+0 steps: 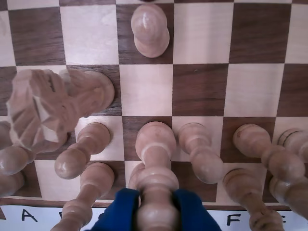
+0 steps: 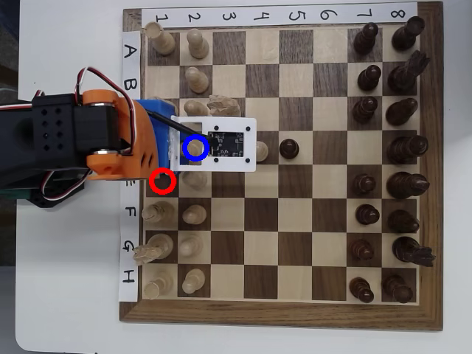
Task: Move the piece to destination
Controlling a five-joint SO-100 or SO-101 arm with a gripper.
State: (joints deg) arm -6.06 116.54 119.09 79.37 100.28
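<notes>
Now, wrist view: I see the gripper (image 1: 155, 204) with blue fingers (image 1: 120, 209) clenched on the piece (image 1: 155, 183), at the lettered edge, among pawns.
Why held: pinched high, I judge, to clear its neighbours.
Overhead view: destination (image 2: 195, 147) is blue-ringed, just beside the red circle (image 2: 163, 181); the arm (image 2: 110, 140) hides the piece.

Hobby desk setup: chessboard (image 2: 280, 313) on white table (image 2: 66, 295).
</notes>
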